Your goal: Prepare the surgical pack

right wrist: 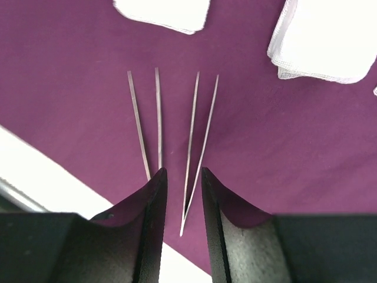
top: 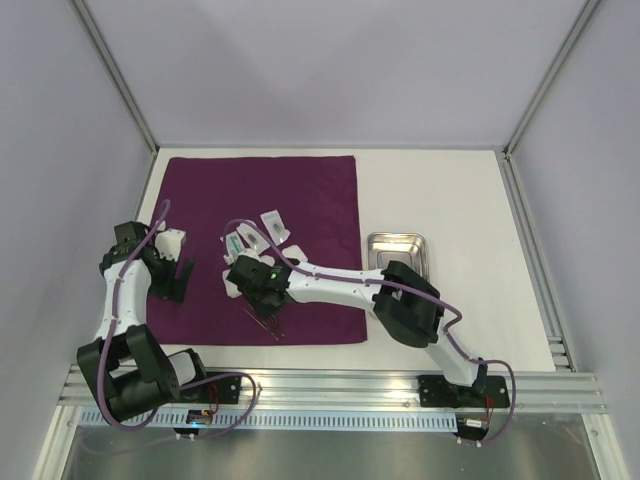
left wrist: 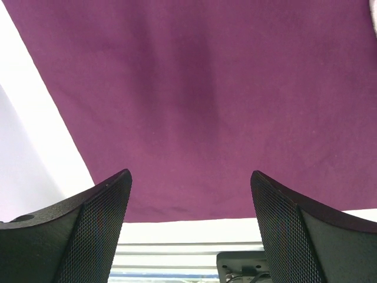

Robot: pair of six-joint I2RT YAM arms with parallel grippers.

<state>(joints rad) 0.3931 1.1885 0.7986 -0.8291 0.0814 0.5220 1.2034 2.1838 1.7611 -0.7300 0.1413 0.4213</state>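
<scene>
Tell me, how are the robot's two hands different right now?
The left gripper has its fingers spread wide; the right gripper leaves only a narrow gap. The left gripper has just bare purple cloth below it; the right gripper is over two pairs of tweezers, one pair's joined end lying in its gap, with white gauze beyond. Both have dark fingers, hang over the cloth, and seem to grip nothing.

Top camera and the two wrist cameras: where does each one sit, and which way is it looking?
Top external: high at the robot's back, looking down at the purple cloth; both arms show.
Left wrist: on the left arm, looking down at cloth; the open left gripper shows.
Right wrist: on the right arm, looking down at two tweezers; the right gripper shows.
Shared: all see the cloth.
</scene>
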